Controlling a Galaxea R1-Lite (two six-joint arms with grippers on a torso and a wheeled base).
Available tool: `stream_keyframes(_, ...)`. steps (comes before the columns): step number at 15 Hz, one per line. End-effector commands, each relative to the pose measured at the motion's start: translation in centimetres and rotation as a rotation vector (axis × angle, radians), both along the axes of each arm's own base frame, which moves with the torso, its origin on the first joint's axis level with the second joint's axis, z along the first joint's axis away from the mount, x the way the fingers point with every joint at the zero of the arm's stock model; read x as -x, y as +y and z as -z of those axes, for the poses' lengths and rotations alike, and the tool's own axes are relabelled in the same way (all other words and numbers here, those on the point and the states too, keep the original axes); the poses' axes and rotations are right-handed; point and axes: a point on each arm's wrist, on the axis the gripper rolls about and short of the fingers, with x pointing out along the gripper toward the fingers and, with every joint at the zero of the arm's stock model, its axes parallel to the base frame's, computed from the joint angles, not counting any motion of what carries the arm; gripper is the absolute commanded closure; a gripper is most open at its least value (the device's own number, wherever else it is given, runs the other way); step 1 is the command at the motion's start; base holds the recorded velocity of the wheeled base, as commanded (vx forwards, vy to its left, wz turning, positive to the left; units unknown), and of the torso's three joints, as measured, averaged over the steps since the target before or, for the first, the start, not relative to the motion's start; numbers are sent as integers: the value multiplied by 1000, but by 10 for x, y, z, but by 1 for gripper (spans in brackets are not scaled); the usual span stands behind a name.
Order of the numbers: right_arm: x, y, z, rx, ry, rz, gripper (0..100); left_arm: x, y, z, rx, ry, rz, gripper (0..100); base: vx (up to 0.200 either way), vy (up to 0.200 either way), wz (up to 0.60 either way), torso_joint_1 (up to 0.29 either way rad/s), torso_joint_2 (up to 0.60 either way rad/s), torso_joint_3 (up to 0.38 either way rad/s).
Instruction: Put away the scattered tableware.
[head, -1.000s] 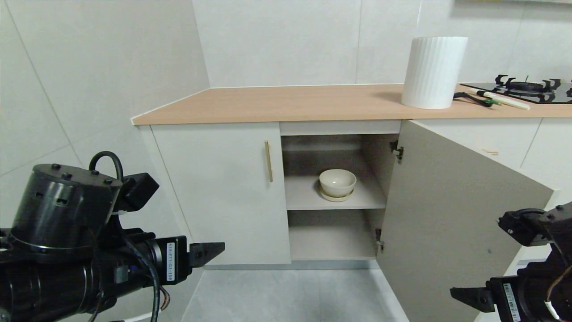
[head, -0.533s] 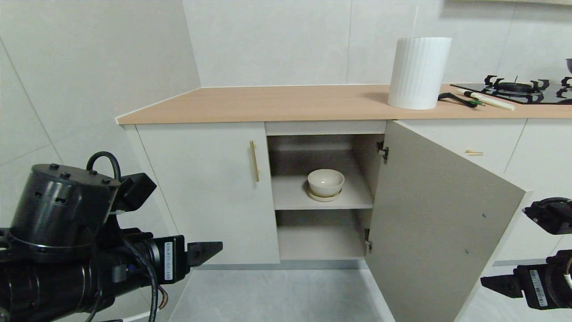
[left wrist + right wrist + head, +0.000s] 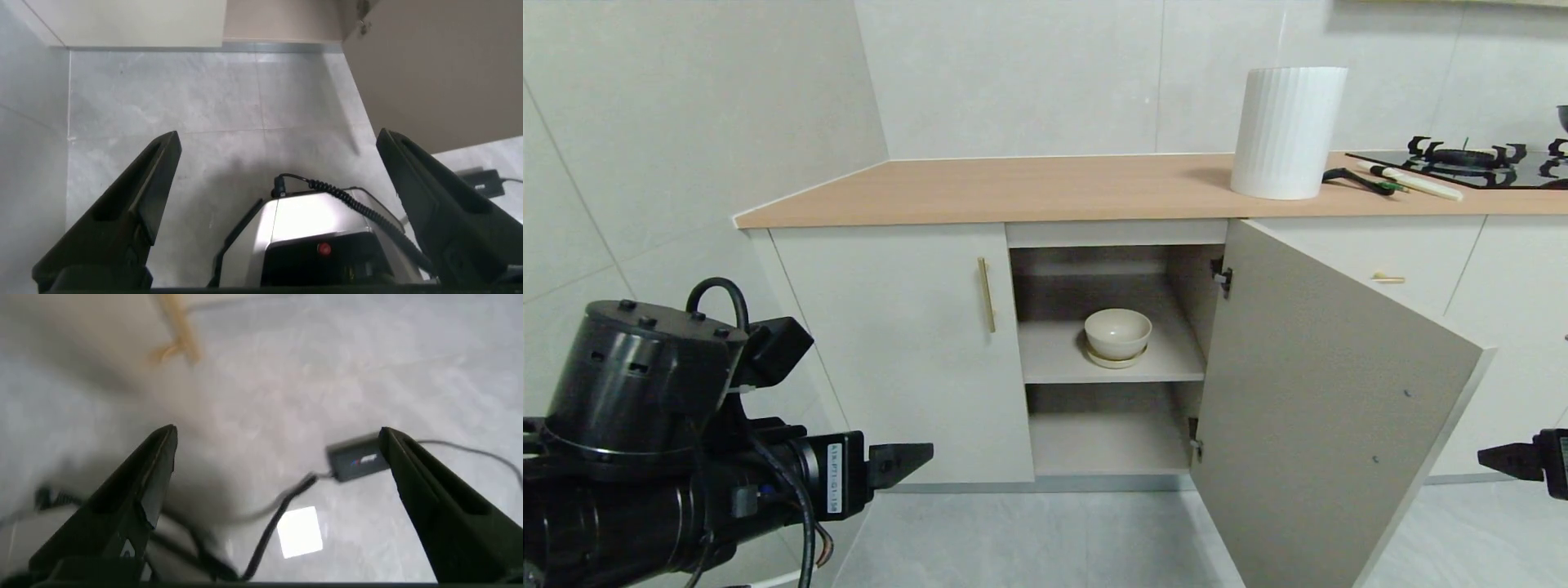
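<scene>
Bowl: upright on a small plate, on the upper shelf of the cabinet below the bench.
Cabinet door: swung wide open.
Left gripper: low over the floor; jaws spread wide, holding nothing.
Right gripper: low, right of the door; jaws spread wide, holding nothing.

In the open cabinet a bowl sits on a plate on the upper shelf. The door hangs at the cabinet's right. On the countertop above the cabinet, toward its right, stands a canister, and the stove is further right.
</scene>
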Motion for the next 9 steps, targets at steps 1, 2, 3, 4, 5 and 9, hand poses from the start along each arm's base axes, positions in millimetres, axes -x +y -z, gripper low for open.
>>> stream_keyframes(1,-9,-8,5,-2,11,42,0,0,0,0,-1,2,0,0,0,0,0,0,0,0)
stream_keyframes(2,-10,-8,6,-4,9,44,0,0,0,0,-1,2,0,0,0,0,0,0,0,0)
stream_keyframes(3,-23,-10,12,-10,5,55,0,0,0,0,0,0,0,0,0,0,0,0,0,0)
stream_keyframes(4,-30,-12,16,-22,-3,69,0,0,0,0,-1,2,0,0,0,0,0,0,0,0)
stream_keyframes(5,-32,-12,17,-28,-7,76,0,0,0,0,0,0,0,0,0,0,0,0,0,0)
stream_keyframes(9,-53,-11,29,-91,-55,126,0,0,0,0,1,1,-1,0,0,0,0,0,0,0)
